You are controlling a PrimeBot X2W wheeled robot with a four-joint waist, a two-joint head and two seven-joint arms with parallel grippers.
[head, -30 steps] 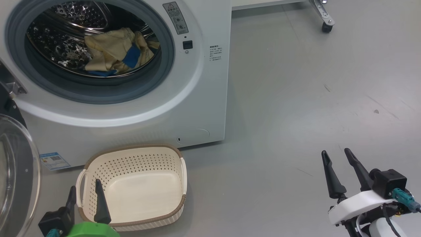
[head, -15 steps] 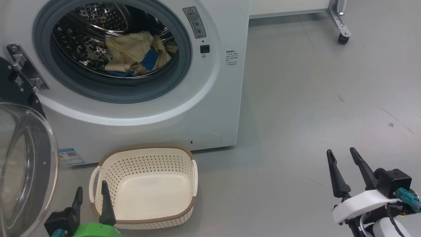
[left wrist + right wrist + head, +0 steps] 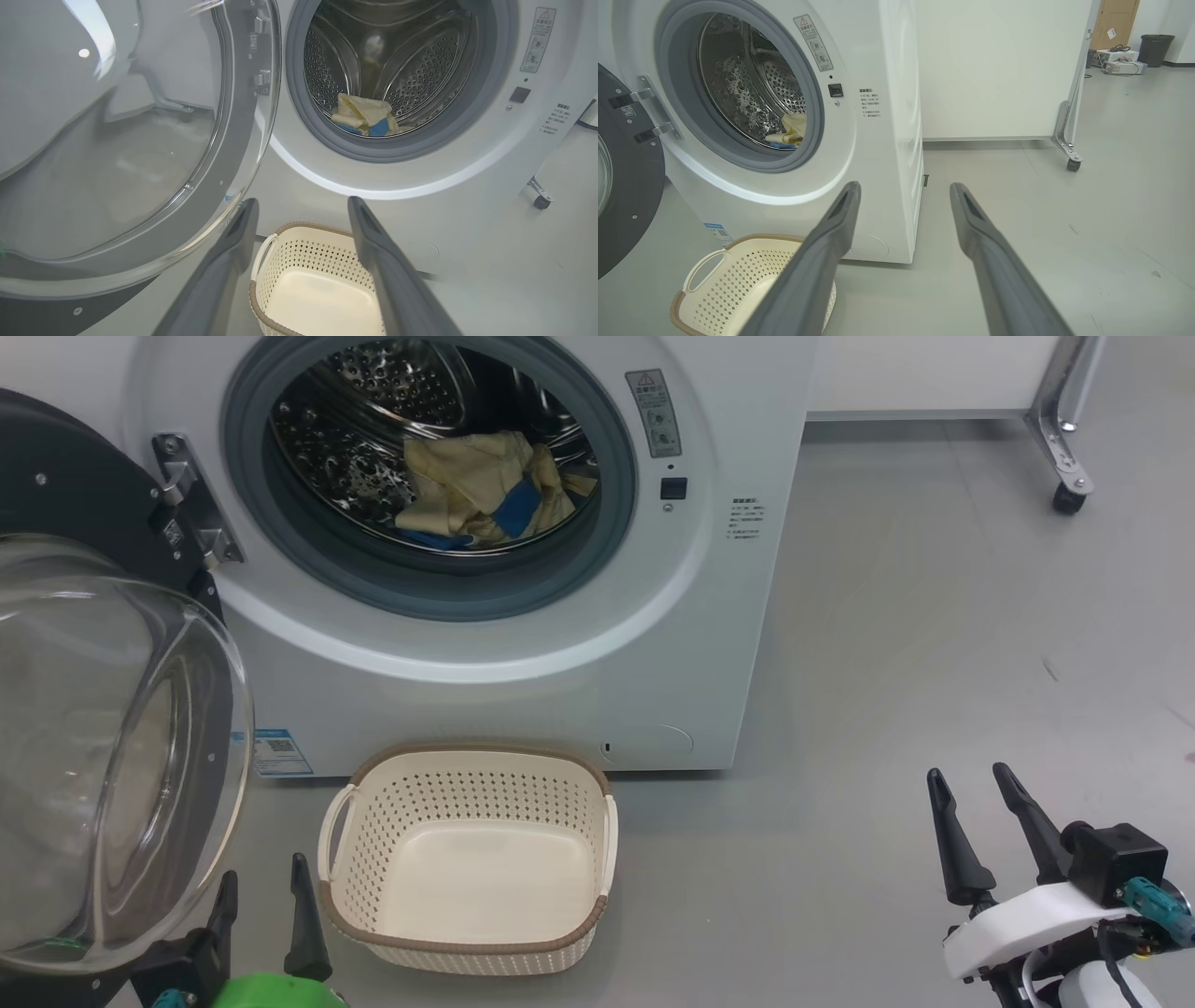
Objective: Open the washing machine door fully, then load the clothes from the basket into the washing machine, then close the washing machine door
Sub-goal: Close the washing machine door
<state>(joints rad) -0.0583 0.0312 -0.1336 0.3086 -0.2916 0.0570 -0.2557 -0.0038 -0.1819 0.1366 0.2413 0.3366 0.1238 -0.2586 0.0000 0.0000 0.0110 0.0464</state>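
Observation:
The washing machine [image 3: 738, 616] stands with its drum open, and the cream clothes [image 3: 485, 490] with blue trim lie inside. The washing machine door [image 3: 112, 747] hangs swung out at the left, glass bowl toward me. The basket [image 3: 467, 750] sits empty on the floor before the machine. My left gripper [image 3: 263, 870] is open, low between door and basket, holding nothing. In the left wrist view the left gripper [image 3: 302, 201] points at the basket [image 3: 308, 252], clothes [image 3: 364, 119] and door [image 3: 117, 163]. My right gripper [image 3: 967, 773] is open over bare floor, far right. The right wrist view shows the right gripper [image 3: 905, 185], clothes [image 3: 791, 130] and basket [image 3: 738, 275].
A white panel on a metal leg with a caster wheel [image 3: 1069, 499] stands behind the machine's right side. Grey floor [image 3: 934, 663] spreads to the right. A dark bin [image 3: 1155, 49] and boxes sit far back.
The head camera has turned left, so the whole picture has slid right and more of the door shows. Both grippers stay open and low.

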